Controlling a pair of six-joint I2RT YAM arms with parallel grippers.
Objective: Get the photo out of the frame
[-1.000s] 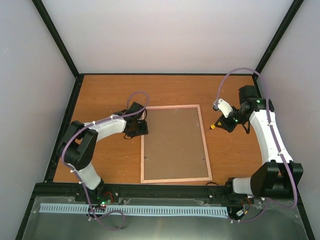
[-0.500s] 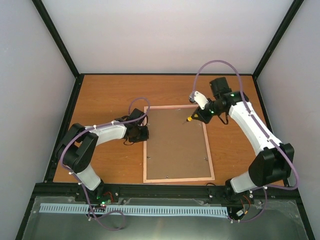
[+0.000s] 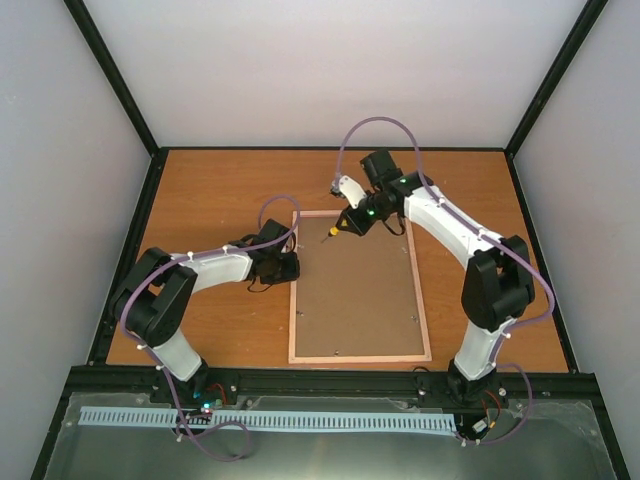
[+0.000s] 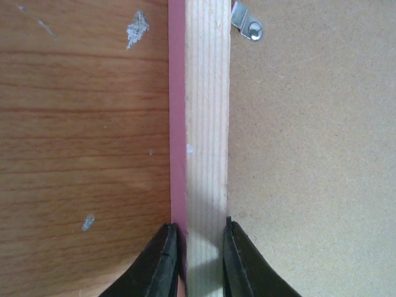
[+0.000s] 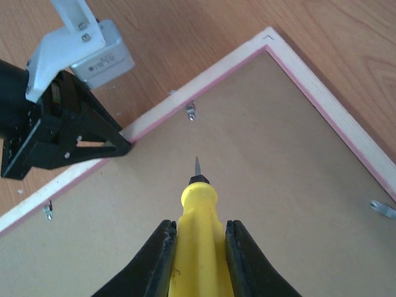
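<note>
Frame [image 4: 207, 124] rail pinched btwn L gripper [image 4: 198, 232] jaws.

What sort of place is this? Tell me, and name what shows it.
Probably a robot test cell, not a home: plain pale walls edged by black struts, a wooden table, and a left arm and right arm over a face-down frame.

I find the frame [image 3: 360, 358] lying flat, back upward, on the middle of the desk [image 3: 200, 190], with the backing board [image 3: 355, 300] set within it. My left gripper [image 3: 290, 266] sits at the frame's left rail, toward the far end, one finger on each side of the rail. My right gripper [image 3: 350, 222] is over the board's far-left part with the screwdriver [image 5: 198, 204] between its fingers, to the right of the left gripper.
</note>
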